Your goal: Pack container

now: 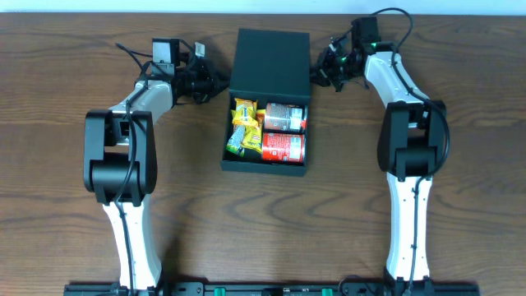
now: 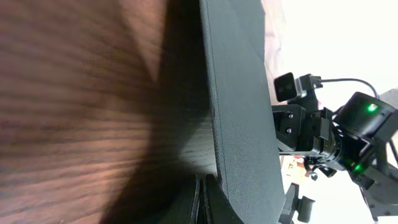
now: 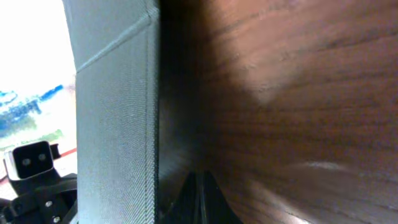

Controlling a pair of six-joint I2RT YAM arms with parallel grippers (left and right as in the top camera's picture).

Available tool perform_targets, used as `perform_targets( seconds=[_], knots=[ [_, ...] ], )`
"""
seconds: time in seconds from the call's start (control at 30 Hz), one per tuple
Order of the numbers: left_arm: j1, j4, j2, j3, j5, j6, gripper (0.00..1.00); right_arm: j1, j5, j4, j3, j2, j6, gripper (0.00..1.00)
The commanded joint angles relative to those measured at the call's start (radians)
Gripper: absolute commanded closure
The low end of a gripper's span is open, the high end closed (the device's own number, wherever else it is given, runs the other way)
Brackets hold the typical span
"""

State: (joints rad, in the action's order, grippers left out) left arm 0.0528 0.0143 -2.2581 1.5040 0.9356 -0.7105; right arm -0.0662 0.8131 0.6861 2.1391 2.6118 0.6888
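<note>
The dark container (image 1: 265, 167) sits mid-table with its flap lid (image 1: 271, 53) folded back. Inside lie two red cans (image 1: 284, 117) on the right and yellow packets (image 1: 245, 123) on the left. My left gripper (image 1: 219, 82) is at the lid's left edge, fingers shut. In the left wrist view the shut fingers (image 2: 200, 202) lie low against the lid's edge (image 2: 242, 112). My right gripper (image 1: 316, 77) is at the lid's right edge. In the right wrist view the shut fingers (image 3: 200, 196) sit beside the lid's side (image 3: 115, 124). Neither gripper holds anything.
The brown wooden table (image 1: 66, 205) surrounds the container. The right arm (image 2: 348, 137) shows past the lid in the left wrist view. The left wrist camera (image 3: 28, 162) shows past the lid in the right wrist view.
</note>
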Motion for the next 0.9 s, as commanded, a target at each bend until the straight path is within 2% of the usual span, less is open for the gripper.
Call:
perform_targets(
  seconds=[0.0,0.13,0.33,0.67,0.87],
  knots=[
    [0.006,-0.055,-0.011,0.020,0.023,-0.008,0.94,0.019,0.079,-0.020,0.008,0.027,0.027,0.98],
    [0.006,-0.118,-0.011,0.020,0.034,-0.015,0.94,0.027,0.145,-0.080,0.008,0.027,0.075,0.98],
    [0.006,-0.132,-0.011,0.020,0.061,-0.019,0.94,0.026,0.205,-0.145,0.008,-0.002,0.104,0.98],
    [0.006,-0.343,-0.011,0.020,0.185,-0.102,0.94,0.027,0.208,-0.153,0.024,-0.088,0.099,0.98],
    [0.006,-0.332,-0.011,0.020,0.218,-0.100,0.94,0.033,0.208,-0.153,0.024,-0.134,0.073,0.98]
  ],
)
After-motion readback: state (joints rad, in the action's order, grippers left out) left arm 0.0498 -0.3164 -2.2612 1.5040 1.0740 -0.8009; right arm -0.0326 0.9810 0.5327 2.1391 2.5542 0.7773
